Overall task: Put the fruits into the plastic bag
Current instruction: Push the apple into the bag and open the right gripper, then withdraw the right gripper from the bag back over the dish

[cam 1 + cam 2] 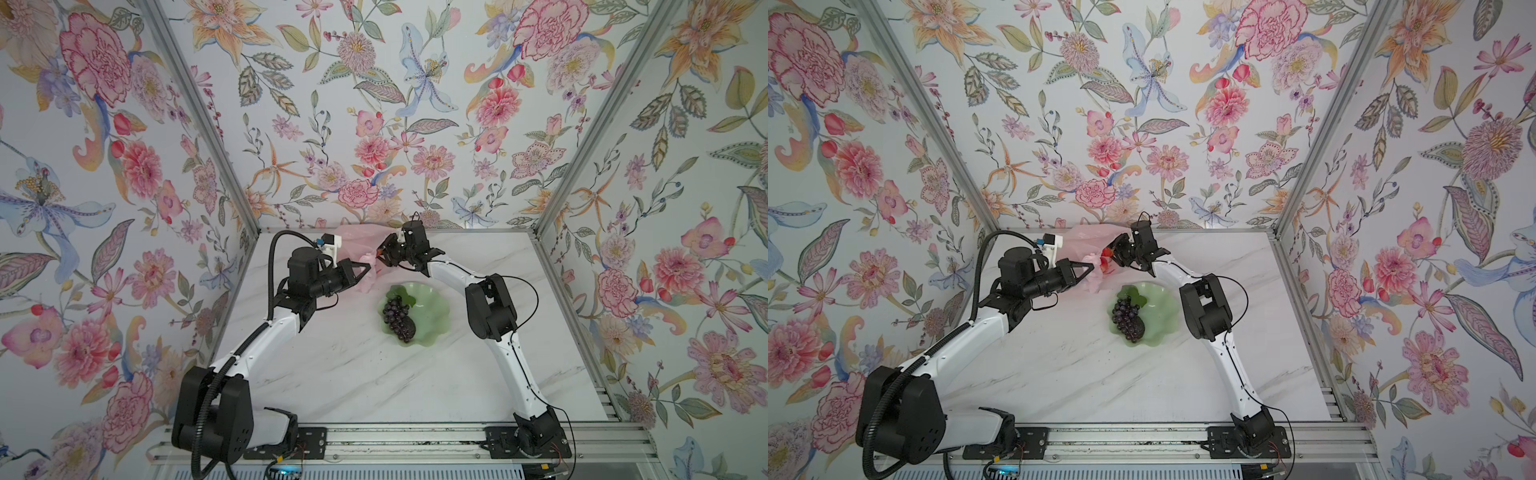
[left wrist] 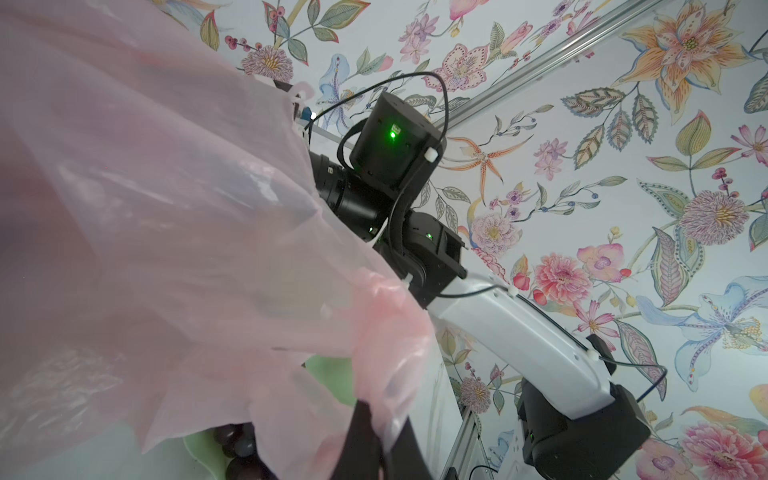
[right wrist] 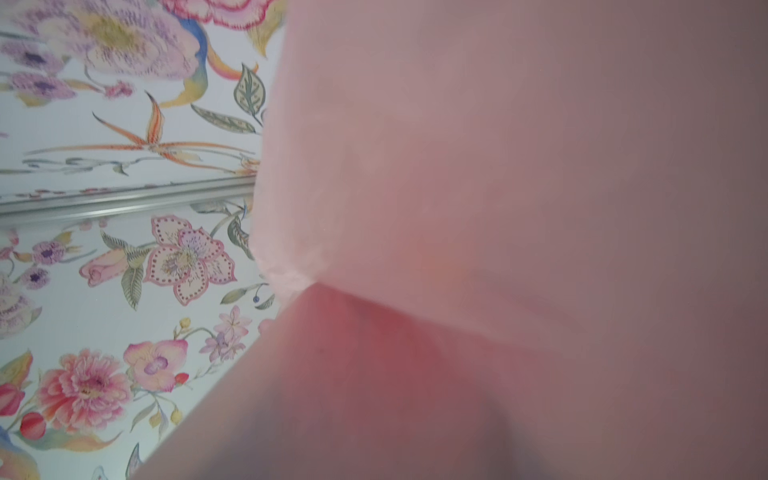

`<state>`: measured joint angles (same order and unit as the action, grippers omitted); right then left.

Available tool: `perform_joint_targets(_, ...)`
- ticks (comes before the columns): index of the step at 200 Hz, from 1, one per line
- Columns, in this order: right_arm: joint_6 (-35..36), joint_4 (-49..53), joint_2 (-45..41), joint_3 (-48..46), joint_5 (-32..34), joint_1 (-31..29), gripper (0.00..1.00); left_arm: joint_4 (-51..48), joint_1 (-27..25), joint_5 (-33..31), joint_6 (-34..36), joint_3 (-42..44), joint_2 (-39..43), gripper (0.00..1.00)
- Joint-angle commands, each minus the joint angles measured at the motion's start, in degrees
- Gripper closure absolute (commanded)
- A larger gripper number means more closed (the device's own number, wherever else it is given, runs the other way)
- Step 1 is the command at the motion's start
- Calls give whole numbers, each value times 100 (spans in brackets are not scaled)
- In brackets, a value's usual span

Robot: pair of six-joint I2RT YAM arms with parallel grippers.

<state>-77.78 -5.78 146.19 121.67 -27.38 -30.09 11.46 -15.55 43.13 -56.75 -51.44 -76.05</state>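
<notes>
— Home, or something else?
— A robot test booth dressed to look homely. The floral wallpaper (image 1: 374, 104) covers flat panels on three sides, and bare aluminium posts (image 1: 199, 116) frame the corners.
— And the marble?
— A marble-patterned worktop (image 1: 353, 374) set between those posts, with a slotted aluminium rail (image 1: 395, 444) along its near edge.
— What sits on the rail?
— Black mounting plates (image 1: 498, 442), and at them the bases of the left arm (image 1: 266, 345) and right arm (image 1: 515, 365), white shells with black joints. Ribbed cable conduit (image 1: 208, 399) loops off the left one, thin wires run along the right, and a green status light (image 2: 392, 134) glows on a joint housing.
</notes>
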Motion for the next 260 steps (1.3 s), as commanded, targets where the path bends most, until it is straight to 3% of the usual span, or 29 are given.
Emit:
perform_joint_targets(1, -274, -140, 169, 316, 303, 111, 50, -87, 19, 43, 163, 199, 269, 100)
perform_joint_targets(28, -352, -219, 218, 347, 236, 191, 38, -335, 179, -76, 243, 207, 356, 100)
perform_joint_targets(34, -359, -225, 223, 347, 208, 211, 28, -339, 202, -77, 242, 205, 354, 100)
perform_joint_targets(37, -346, -230, 218, 348, 183, 213, 5, -334, 217, -84, 242, 200, 343, 100)
perform_joint_targets(40, -350, -237, 224, 344, 169, 221, 0, -333, 219, -85, 243, 196, 341, 100)
perform_joint_targets(109, -387, -562, 176, 293, -339, 318, 1, -278, 225, -107, 191, 33, 126, 100)
perform_joint_targets(174, -183, -430, -12, 225, -1564, 335, 1, -426, 245, -477, 234, 239, 310, 100)
perform_joint_targets(217, 688, 751, -325, 226, -2426, 389, 1, -573, 246, -805, 242, 335, 424, 100)
perform_joint_targets(260, 2138, 2484, -734, 396, -2781, 467, 1, -288, 254, -973, -22, 545, 434, 100)
